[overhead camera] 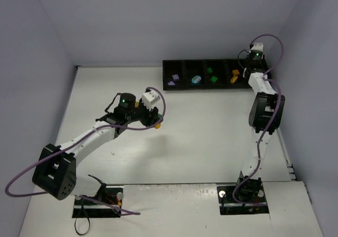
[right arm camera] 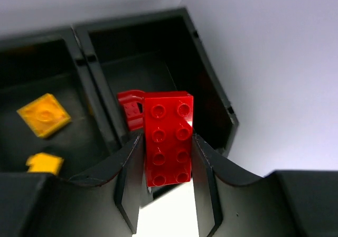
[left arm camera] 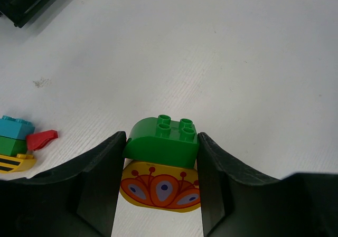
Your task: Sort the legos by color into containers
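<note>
My left gripper (left arm camera: 161, 141) is shut on a green rounded brick (left arm camera: 158, 148) that is stuck to a yellow brick with an orange butterfly print (left arm camera: 161, 190). In the top view it (overhead camera: 153, 121) is over the mid-left table. My right gripper (right arm camera: 167, 142) is shut on a red eight-stud brick (right arm camera: 168, 126) over the right end bin of the black tray (right arm camera: 208, 97). A red piece (right arm camera: 128, 110) lies in that bin. Yellow bricks (right arm camera: 44, 114) lie in the bin beside it. In the top view the tray (overhead camera: 179, 63) also holds lilac (overhead camera: 172, 79), teal (overhead camera: 196, 79) and green (overhead camera: 213, 78) bricks.
On the table to the left of my left gripper stands a small stack of teal, green and striped yellow bricks (left arm camera: 14, 142), with a red piece (left arm camera: 41, 139) beside it. A corner of the tray (left arm camera: 31, 7) shows far left. Walls close in behind and to the right.
</note>
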Available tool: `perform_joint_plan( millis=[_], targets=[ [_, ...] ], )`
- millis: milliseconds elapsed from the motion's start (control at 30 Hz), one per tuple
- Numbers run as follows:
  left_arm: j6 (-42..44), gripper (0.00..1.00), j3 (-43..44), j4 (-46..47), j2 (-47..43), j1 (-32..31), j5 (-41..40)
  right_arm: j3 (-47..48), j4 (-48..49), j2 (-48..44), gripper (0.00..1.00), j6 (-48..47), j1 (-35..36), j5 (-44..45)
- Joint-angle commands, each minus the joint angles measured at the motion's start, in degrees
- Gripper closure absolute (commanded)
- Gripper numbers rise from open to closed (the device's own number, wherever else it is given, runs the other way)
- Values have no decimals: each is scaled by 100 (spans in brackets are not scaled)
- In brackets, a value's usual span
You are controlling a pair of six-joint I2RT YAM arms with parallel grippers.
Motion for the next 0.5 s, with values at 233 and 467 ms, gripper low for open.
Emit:
perform_joint_plan(
  millis=[233, 467],
  targets=[
    [-395, 76, 185, 232, -379, -36, 106, 693, 646, 150, 41, -300, -98, -266],
    [-518, 76, 36, 548, -590, -45, 97, 747, 224, -814, 24, 192, -11, -898]
  ],
)
